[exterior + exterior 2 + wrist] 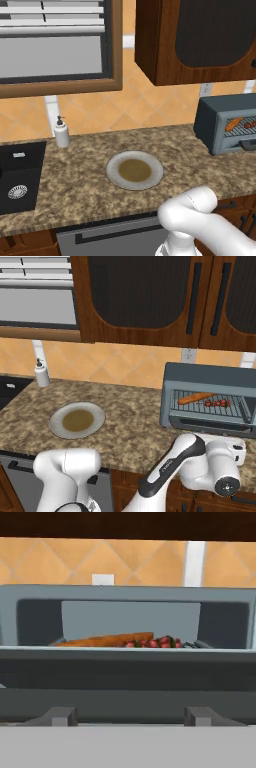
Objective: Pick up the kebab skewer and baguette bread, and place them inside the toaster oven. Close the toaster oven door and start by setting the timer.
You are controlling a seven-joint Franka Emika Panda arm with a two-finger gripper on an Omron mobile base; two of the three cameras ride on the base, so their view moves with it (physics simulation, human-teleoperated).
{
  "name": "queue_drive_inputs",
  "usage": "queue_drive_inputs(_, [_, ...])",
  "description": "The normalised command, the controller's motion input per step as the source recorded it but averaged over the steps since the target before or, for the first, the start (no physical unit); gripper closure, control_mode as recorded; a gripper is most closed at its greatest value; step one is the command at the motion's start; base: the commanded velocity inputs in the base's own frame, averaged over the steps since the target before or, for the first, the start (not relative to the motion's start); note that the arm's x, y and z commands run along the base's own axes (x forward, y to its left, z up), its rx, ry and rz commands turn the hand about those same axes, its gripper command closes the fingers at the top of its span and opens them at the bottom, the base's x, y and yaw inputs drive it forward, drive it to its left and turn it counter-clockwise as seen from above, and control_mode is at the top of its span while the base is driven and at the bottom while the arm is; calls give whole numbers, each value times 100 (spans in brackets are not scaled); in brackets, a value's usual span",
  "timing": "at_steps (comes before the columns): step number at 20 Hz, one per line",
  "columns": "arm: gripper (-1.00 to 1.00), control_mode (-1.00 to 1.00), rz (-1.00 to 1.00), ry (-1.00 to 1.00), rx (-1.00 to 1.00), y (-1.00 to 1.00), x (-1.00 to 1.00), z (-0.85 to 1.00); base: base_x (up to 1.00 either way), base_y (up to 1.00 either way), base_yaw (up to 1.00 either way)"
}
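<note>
The toaster oven (210,376) stands at the right end of the counter, also in the left base view (215,120). Its door (215,427) hangs open, folded down at the front. On the rack inside lie the orange-brown baguette (196,398) and, just right of it, the kebab skewer (217,403) with red chunks. The hand view looks level into the cavity over the door (125,682) edge at the baguette (107,640) and the skewer (155,643). My hand (234,450) sits low, just in front of the lowered door. Its fingers show at the bottom of the hand view.
A grey plate (55,421) with a brown centre lies mid-counter. A white soap dispenser (41,373) stands by the back wall beside the black sink (20,175). Dark wood cabinets (150,296) hang above the oven. Two gripper fingers (57,716) show in front of the door.
</note>
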Motion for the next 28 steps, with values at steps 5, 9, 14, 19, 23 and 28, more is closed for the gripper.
queue_drive_inputs(5, [-100, -100, -2, -1, 0, 38, 59, 23, 0, 0, 0])
queue_drive_inputs(9, [-100, -100, 0, 0, 0, 40, 64, 4, 0, 0, 0])
queue_drive_inputs(14, [-100, -100, 0, 0, 0, 43, 66, 0, 0, 0, 0])
queue_drive_inputs(19, [-100, -100, 0, 0, 0, 28, 53, 0, 0, 0, 0])
queue_drive_inputs(23, [-100, -100, 0, 0, 0, 19, 45, 0, 0, 0, 0])
queue_drive_inputs(28, [-100, -100, 0, 0, 0, 15, 44, 0, 0, 0, 0])
